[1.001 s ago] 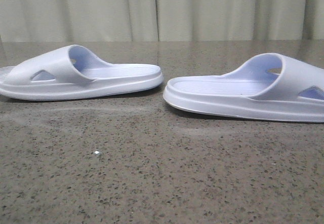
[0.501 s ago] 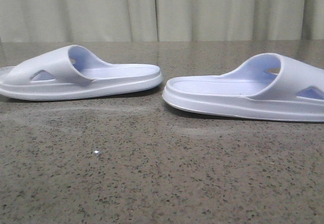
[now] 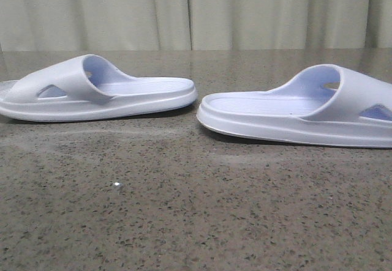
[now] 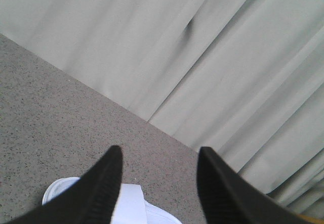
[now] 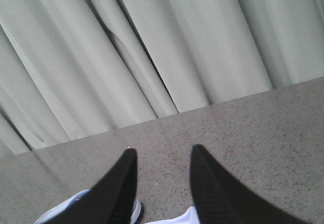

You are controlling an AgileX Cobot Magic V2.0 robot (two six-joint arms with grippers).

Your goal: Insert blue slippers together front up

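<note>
**Pale foam pair lies heel to heel, both arms poised above**

Pale blue-white foam, two slides flat on their soles on the speckled stone table point(image 3: 184, 222), with a grey curtain point(image 3: 196, 11) hanging behind. From the front, the left slipper point(image 3: 98, 93) points its strap end away to the left and the right slipper point(image 3: 300, 115) points its strap away to the right, so the two heel ends face each other near the middle, close together but not touching. That layout looks deliberate: each shoe sits on the side of the arm meant to take it.

Neither arm shows in the front view. In its wrist view, the left gripper point(image 4: 158, 171) hangs with its dark fingers spread and nothing between them. A white curve of the left slipper lies just beneath and behind the fingertips. The right gripper point(image 5: 163, 171) is likewise parted and empty, with the right slipper peeking out under both fingers. I cannot tell how high either one stands off the foam.

Nothing is grasped yet, so I judge the task to be at its very start. Nesting the pair with toes up will mean turning one shoe round, since they now face opposite ways.
</note>
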